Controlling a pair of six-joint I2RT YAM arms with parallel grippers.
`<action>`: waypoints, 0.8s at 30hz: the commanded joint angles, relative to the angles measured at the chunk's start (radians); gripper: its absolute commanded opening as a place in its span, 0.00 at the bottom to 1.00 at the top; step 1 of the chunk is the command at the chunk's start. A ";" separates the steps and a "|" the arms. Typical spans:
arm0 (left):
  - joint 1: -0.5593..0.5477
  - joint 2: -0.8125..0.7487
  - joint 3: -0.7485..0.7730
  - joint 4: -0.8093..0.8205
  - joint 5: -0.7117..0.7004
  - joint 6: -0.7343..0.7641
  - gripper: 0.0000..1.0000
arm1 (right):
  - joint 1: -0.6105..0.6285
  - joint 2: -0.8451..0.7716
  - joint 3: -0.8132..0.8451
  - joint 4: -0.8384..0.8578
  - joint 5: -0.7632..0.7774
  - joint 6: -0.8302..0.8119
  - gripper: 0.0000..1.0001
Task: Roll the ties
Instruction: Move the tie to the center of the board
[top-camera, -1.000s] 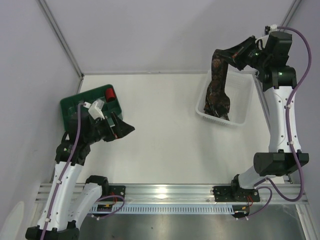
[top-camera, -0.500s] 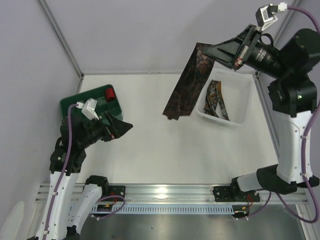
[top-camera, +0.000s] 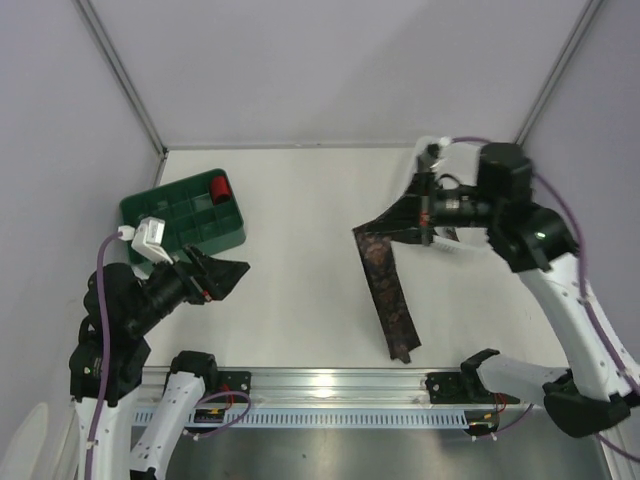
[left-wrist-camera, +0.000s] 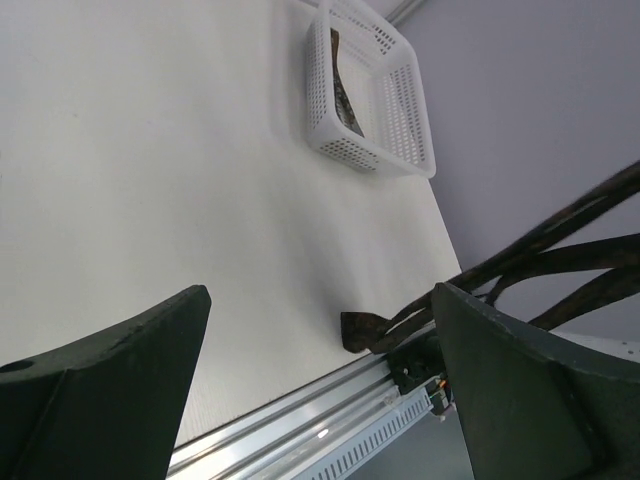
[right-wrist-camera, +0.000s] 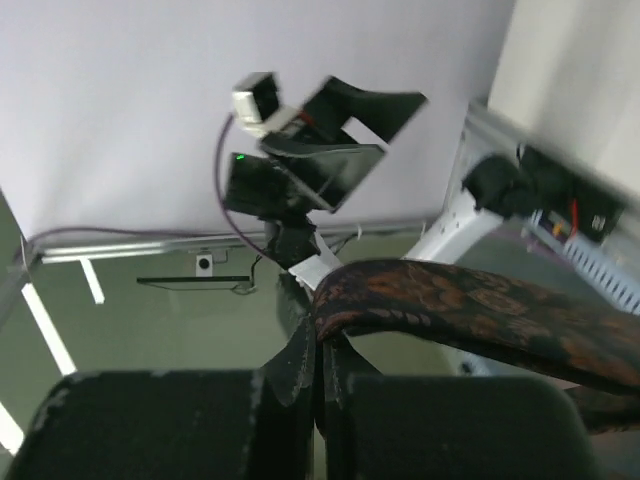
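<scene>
My right gripper (top-camera: 392, 224) is shut on a dark brown-orange patterned tie (top-camera: 388, 290) and holds it in the air. The tie hangs from the fingers toward the table's near edge, its end (top-camera: 402, 350) by the front rail. In the right wrist view the tie (right-wrist-camera: 460, 300) is pinched between the closed fingers and drapes right. The tie's end also shows in the left wrist view (left-wrist-camera: 362, 330). Another tie (left-wrist-camera: 343, 85) lies in the white basket (left-wrist-camera: 405, 110). My left gripper (top-camera: 228, 272) is open and empty, raised at the left.
A green compartment tray (top-camera: 180, 215) with a small red roll (top-camera: 220, 187) stands at the left. The white basket is mostly hidden behind my right arm in the top view. An aluminium rail (top-camera: 330, 380) runs along the near edge.
My right gripper has swung the tie out of the basket, left and toward the near edge, so it now hangs over the table's middle. My left arm has pulled back slightly.
</scene>
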 joint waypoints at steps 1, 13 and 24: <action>0.009 -0.021 0.035 -0.112 -0.020 0.028 1.00 | 0.147 0.209 -0.172 0.121 0.037 0.125 0.00; 0.009 0.048 0.092 -0.344 -0.042 0.127 0.89 | 0.221 1.144 0.205 -0.230 0.376 -0.110 0.00; -0.018 0.173 -0.095 -0.252 0.023 0.058 0.86 | 0.201 0.976 0.136 -0.151 0.422 -0.352 0.95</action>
